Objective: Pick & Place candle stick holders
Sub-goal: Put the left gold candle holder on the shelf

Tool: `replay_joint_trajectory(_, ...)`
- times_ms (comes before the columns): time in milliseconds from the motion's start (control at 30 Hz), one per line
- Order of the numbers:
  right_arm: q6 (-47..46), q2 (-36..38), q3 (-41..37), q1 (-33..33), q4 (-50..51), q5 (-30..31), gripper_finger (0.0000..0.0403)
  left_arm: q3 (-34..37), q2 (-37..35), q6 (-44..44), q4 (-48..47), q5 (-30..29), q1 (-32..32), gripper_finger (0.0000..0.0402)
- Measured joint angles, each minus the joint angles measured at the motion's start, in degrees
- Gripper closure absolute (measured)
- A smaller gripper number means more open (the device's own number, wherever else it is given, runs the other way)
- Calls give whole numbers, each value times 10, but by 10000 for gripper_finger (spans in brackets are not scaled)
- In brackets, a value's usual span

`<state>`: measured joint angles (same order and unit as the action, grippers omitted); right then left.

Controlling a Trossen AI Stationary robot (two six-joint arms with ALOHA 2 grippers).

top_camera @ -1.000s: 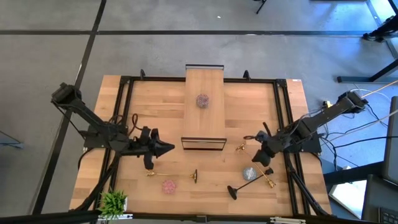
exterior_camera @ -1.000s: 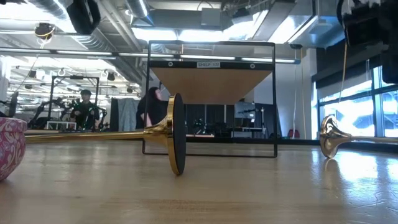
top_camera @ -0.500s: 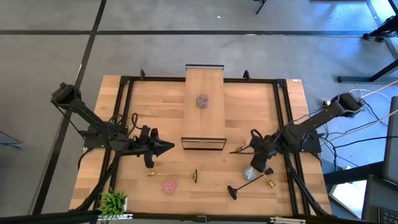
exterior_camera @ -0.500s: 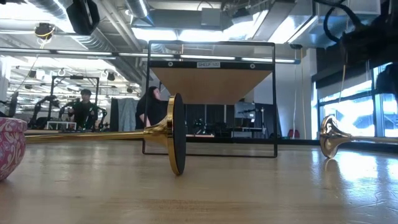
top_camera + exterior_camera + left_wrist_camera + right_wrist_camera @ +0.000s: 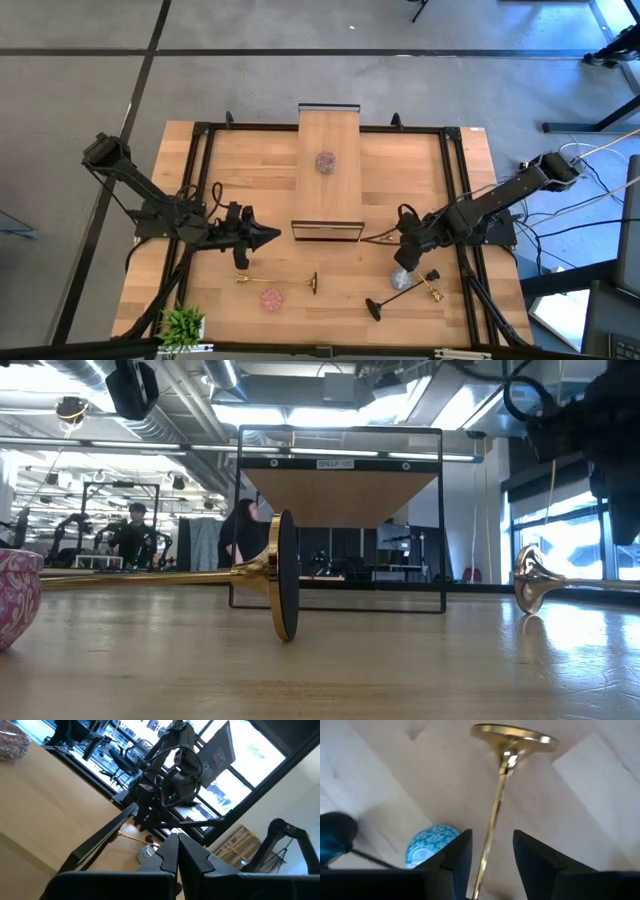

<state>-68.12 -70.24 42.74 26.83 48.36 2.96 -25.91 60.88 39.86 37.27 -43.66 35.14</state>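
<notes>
Right gripper [image 5: 400, 238] has moved left since a second ago, now just right of the wooden plank's [image 5: 328, 170] near end, fingers part open over a gold candle holder stem [image 5: 495, 815]. Its round base [image 5: 514, 734] points toward the plank. Blue cup [image 5: 401, 279] sits just near-side of the right gripper, with a black holder [image 5: 385, 303] and the other end of that gold holder [image 5: 431, 291] beside it, unchanged. Left gripper [image 5: 272, 237] is fully closed, empty, parked left of the plank, same spot. Gold holder [image 5: 278, 283] and pink cup [image 5: 271, 298] near centre-left are unmoved. Purplish cup [image 5: 326, 161] rests on the plank. Plant [image 5: 183, 325] sits in the near left corner.
</notes>
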Motion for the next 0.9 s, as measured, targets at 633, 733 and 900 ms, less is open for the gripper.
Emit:
replay_joint_trajectory(633, -30, -2, 0, -85, 3, -96, 229, 0, 0, 16, -11, -22, 0, 399)
replay_joint_trajectory(733, -25, -7, 0, -73, -7, -96, 219, 0, 0, 16, -11, -22, 0, 396)
replay_joint_trajectory(900, -30, -36, -1, -59, 24, -87, 215, 0, 0, 16, -11, -18, 0, 400)
